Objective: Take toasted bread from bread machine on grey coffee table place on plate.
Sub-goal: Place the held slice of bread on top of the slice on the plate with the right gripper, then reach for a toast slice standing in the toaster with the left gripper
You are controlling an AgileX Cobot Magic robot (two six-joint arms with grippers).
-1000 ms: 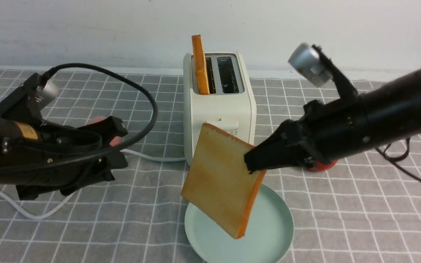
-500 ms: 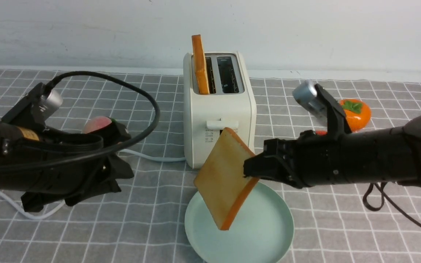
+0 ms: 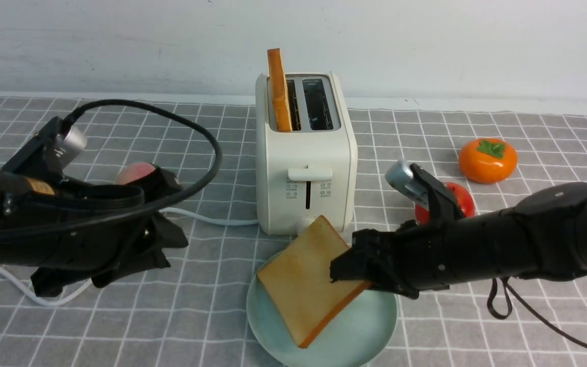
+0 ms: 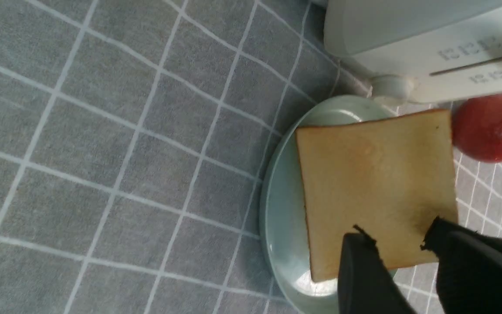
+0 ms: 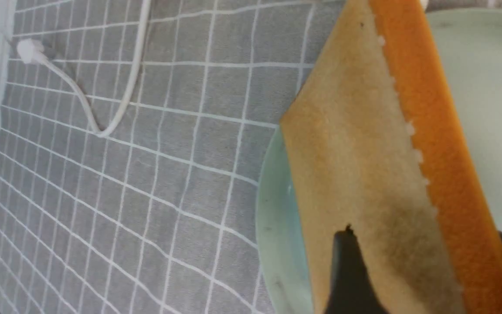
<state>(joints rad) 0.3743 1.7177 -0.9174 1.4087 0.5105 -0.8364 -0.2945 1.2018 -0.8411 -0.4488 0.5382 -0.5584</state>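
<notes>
One slice of toasted bread (image 3: 298, 280) (image 4: 373, 174) lies tilted on the mint-green plate (image 3: 365, 326), its near edge down and its right corner raised. My right gripper (image 3: 339, 270) (image 5: 427, 237) is at that raised corner, open, and the slice (image 5: 355, 152) sits loosely between its jaws. A second slice (image 3: 278, 92) stands upright in the left slot of the cream bread machine (image 3: 306, 153), just behind the plate on the grey coffee table (image 3: 477, 326). My left gripper (image 3: 171, 211) (image 4: 392, 229) hovers left of the plate, open and empty.
A red apple (image 3: 464, 201) (image 4: 488, 128) sits behind my right arm, and an orange persimmon (image 3: 487, 160) lies farther back right. A pink fruit (image 3: 133, 173) peeks out behind my left arm. The toaster's white cord (image 3: 207, 219) trails left across the cloth.
My right arm has come down and brought the slice from the air onto the plate, and its jaws have spread. The left arm has barely moved.
</notes>
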